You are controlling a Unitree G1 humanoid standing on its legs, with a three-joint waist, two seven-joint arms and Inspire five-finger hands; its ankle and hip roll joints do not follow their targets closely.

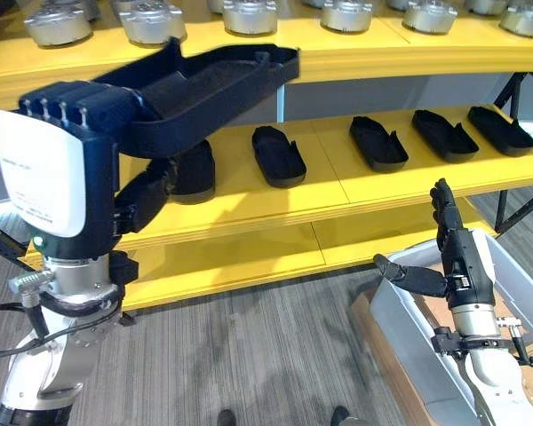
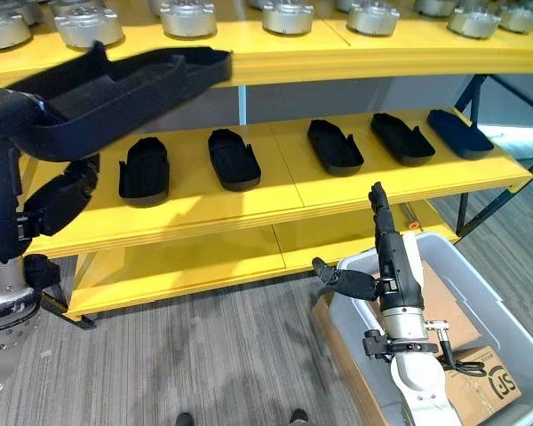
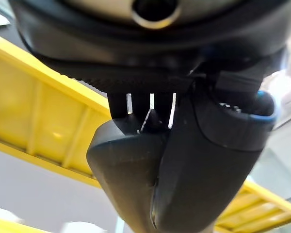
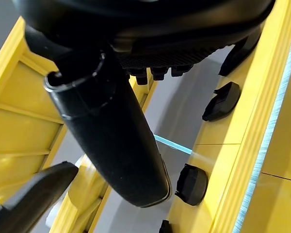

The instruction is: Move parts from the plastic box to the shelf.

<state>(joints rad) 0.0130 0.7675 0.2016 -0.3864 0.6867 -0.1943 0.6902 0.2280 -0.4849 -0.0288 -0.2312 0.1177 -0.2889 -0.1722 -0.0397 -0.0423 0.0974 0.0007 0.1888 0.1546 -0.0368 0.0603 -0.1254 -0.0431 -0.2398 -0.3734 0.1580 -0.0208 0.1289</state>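
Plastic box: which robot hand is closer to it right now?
Right. The right robot hand hangs open just above the plastic box; the left robot hand is far off, holding a black part near the shelf.

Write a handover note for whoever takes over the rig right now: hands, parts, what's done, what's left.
Left hand: shut on a black part, held raised in front of the yellow shelf.
Right hand: open and empty, fingers straight, above the plastic box.
Done: five black parts lie in a row on the middle shelf board; silver parts sit on the top board.
Left: set the held part on the shelf. The box's contents are hard to make out beyond cardboard.
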